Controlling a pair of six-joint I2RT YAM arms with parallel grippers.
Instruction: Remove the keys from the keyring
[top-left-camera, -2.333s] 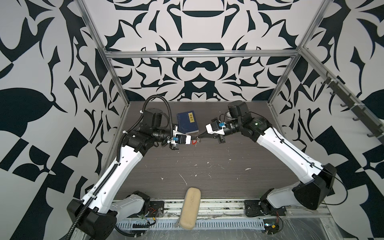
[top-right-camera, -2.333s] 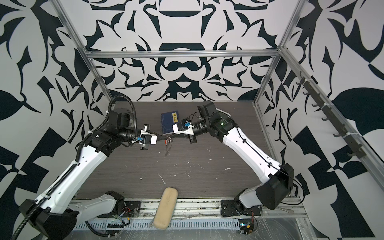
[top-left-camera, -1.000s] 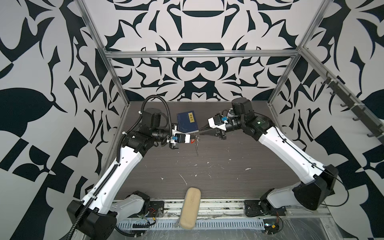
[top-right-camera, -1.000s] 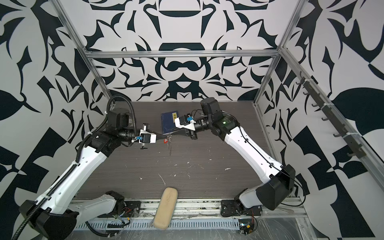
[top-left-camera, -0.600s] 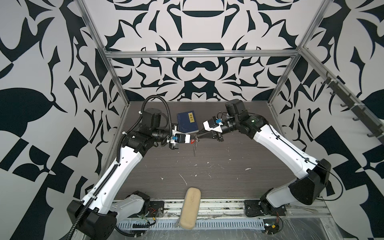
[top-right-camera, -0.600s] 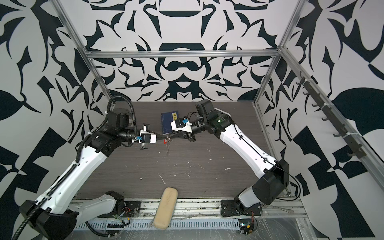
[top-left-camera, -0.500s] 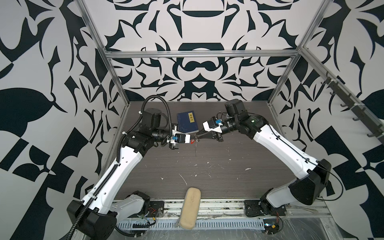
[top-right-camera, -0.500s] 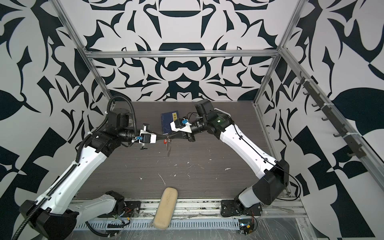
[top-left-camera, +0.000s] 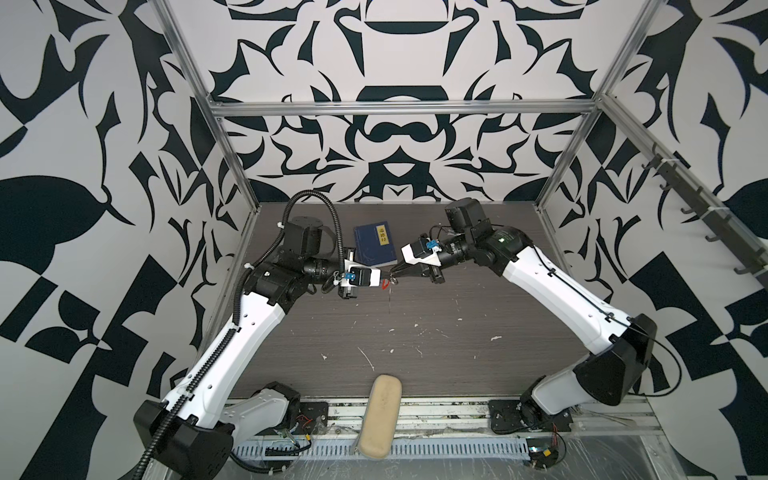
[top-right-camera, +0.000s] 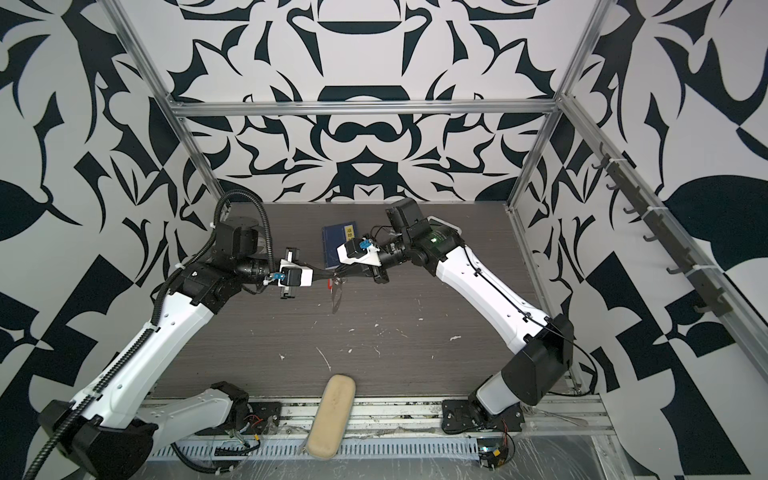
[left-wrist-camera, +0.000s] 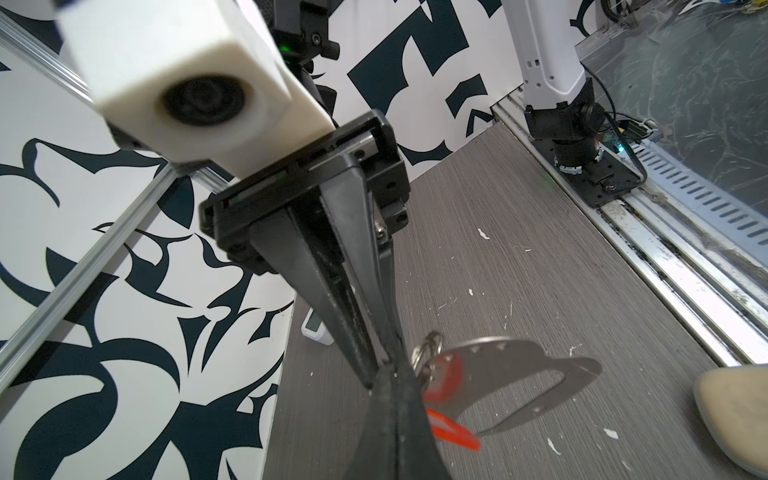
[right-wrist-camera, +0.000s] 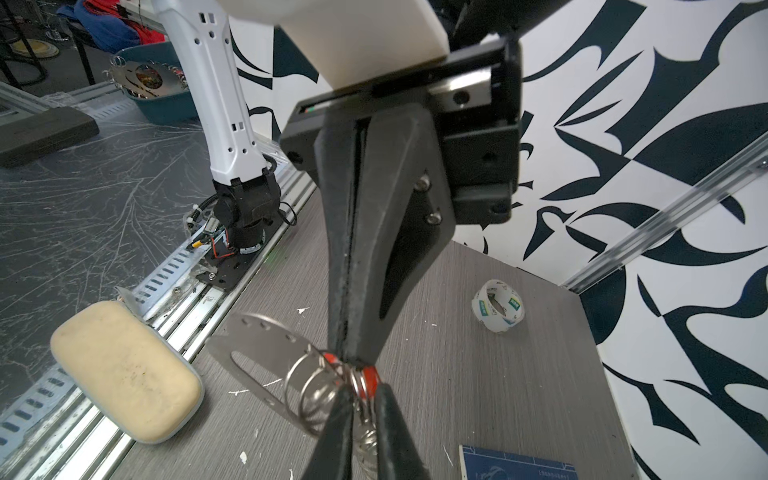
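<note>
Both grippers meet tip to tip above the table's middle. My left gripper (top-left-camera: 383, 280) (left-wrist-camera: 392, 380) is shut, pinching the keys at their red tag (left-wrist-camera: 451, 432) (top-right-camera: 329, 284). My right gripper (top-left-camera: 393, 276) (right-wrist-camera: 363, 392) is slightly open around the keyring's silvery metal rings (right-wrist-camera: 311, 388), which sit between its fingers (right-wrist-camera: 388, 419). The keyring's flat grey oval strap (left-wrist-camera: 519, 370) (right-wrist-camera: 257, 336) hangs free below the two grippers, clear of the table (top-left-camera: 457, 316). In both top views the bunch is tiny and I only make out the red tag and a faint hanging loop (top-right-camera: 336, 300).
A dark blue book (top-left-camera: 375, 245) (top-right-camera: 334, 243) lies behind the grippers. A clear tape roll (right-wrist-camera: 498, 305) stands near the back right corner. A small white device (left-wrist-camera: 318, 328) lies by the wall. A beige pad (top-left-camera: 381, 419) rests on the front rail.
My right gripper has come back down and left to meet the left gripper's tips, and its jaws are now slightly open around the rings. The left arm has stayed put.
</note>
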